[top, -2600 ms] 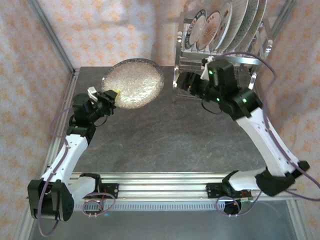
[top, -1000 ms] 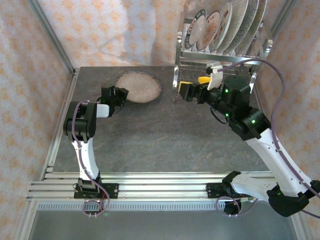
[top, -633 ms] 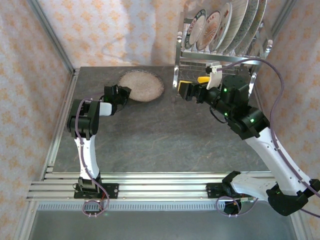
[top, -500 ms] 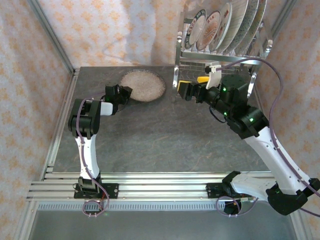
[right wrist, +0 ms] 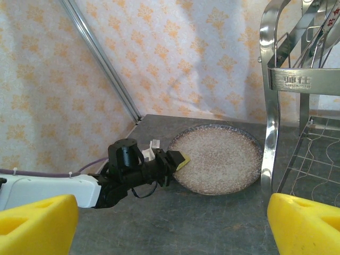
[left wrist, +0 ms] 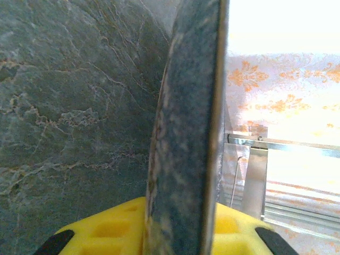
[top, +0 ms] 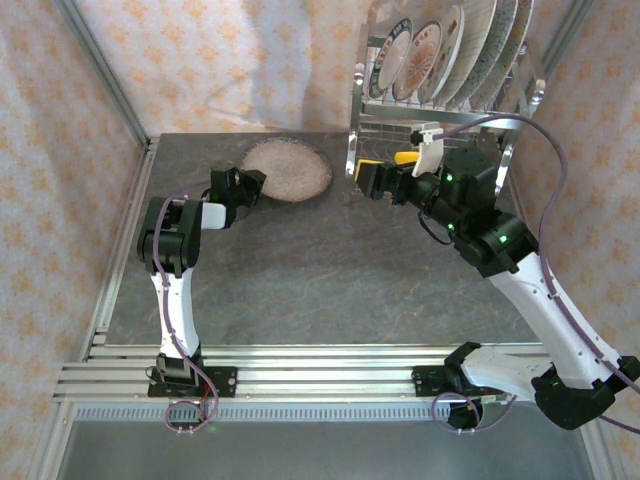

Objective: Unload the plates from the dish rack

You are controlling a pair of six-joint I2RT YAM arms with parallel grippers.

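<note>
Plate: the speckled plate [top: 290,170], tilted in the air moments ago, now lies flat on the tabletop [top: 330,270], just left of the rack [top: 450,122].
Left jaws: starting to open at its near rim; the gap is still small.
Right jaws: spread wide and empty, just before the rack's lower tier.
Meaning: we judge one plate delivered and its release due; the other plates [top: 440,50] wait upright in the upper tier.

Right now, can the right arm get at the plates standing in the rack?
Probably yes: the right arm holds its jaws open and empty beside a leg of the dish rack, with the plates slotted just above.
</note>
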